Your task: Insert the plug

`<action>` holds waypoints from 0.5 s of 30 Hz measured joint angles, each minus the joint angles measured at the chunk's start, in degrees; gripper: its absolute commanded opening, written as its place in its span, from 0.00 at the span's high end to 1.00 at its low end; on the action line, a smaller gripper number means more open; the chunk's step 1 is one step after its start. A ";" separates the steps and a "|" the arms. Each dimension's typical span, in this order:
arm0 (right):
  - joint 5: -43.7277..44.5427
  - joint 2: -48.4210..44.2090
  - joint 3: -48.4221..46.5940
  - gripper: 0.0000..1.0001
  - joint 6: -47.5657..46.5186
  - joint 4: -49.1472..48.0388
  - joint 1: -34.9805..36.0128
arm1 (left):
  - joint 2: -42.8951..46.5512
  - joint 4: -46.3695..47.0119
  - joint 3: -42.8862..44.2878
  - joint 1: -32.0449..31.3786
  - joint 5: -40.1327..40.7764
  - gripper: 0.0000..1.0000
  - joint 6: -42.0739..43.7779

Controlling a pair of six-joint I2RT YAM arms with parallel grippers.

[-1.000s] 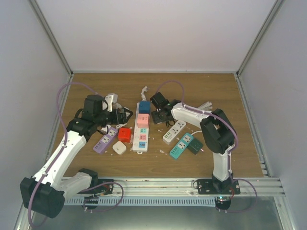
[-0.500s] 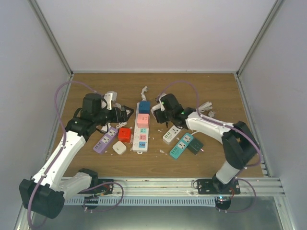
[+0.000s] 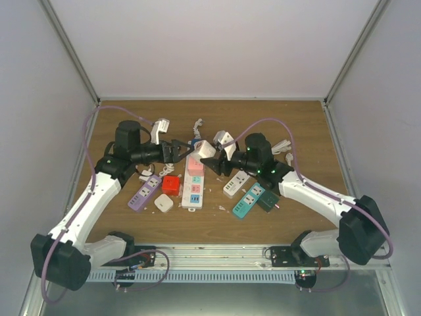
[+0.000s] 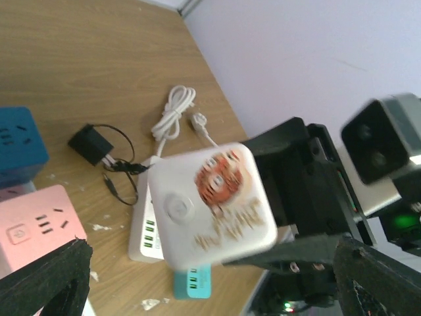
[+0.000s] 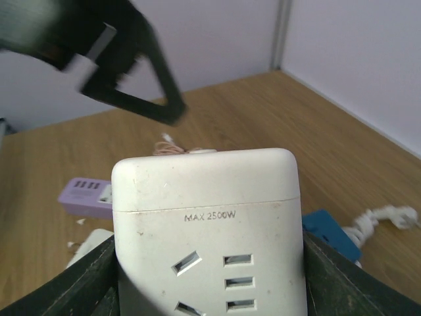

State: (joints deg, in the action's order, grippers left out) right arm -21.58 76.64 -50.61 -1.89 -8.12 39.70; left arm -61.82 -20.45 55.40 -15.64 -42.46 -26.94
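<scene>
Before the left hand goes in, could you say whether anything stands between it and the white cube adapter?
Nothing visible does. The open left hand faces the white cube adapter, held aloft by the right hand, with only air between.

Left arm [image 3: 89, 204] and right arm [image 3: 312, 192] both reach inward, grippers facing each other, close together. Left gripper [image 3: 177, 151]: jaws wide apart, empty. Right gripper [image 3: 212, 160]: clamped on a white adapter cube [image 5: 207, 197].

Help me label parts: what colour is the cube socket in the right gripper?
White cube socket, reddish print on one face; best in left wrist view.
</scene>
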 measured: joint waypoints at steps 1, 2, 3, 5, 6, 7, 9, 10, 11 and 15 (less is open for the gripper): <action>-1.95 -0.50 0.66 0.47 -0.85 -1.03 -0.02 | -1.03 0.42 0.00 0.00 -1.22 0.02 -0.79; -3.45 -0.74 1.14 0.47 -1.46 -1.86 -0.02 | -2.08 0.68 0.00 0.00 -2.40 0.03 -1.53; -5.01 -0.83 1.51 0.47 -2.10 -2.56 -0.02 | -3.06 0.83 0.00 0.00 -3.41 0.03 -2.12; -7.87 -0.81 1.97 0.47 -3.10 -3.54 0.00 | -4.61 0.98 0.00 0.00 -5.20 0.03 -3.04; -9.14 -0.79 2.01 0.47 -3.52 -3.82 0.00 | -5.29 0.98 0.00 0.00 -6.19 0.04 -3.43; -10.21 -0.79 2.03 0.47 -3.78 -4.17 0.00 | -5.84 0.98 0.00 0.00 -7.04 0.05 -3.72; -12.20 -0.57 2.03 0.47 -4.11 -5.35 0.00 | -6.67 0.98 0.00 0.00 -8.52 0.07 -4.17; -13.09 -0.33 2.03 0.47 -4.31 -5.92 0.04 | -7.13 0.98 0.00 0.00 -9.33 0.08 -4.52; -13.66 0.09 2.03 0.46 -4.42 -6.05 0.04 | -7.61 1.01 0.00 0.00 -10.38 0.08 -4.66; -14.82 2.27 1.95 0.46 -5.18 -6.25 0.46 | -9.09 0.31 -0.02 -0.02 -12.70 0.09 -5.09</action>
State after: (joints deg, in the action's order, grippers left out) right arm -36.40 78.91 -48.66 -7.07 -14.37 40.16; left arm -70.91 -20.14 55.37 -15.66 -55.16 -32.03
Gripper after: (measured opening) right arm 0.634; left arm 0.919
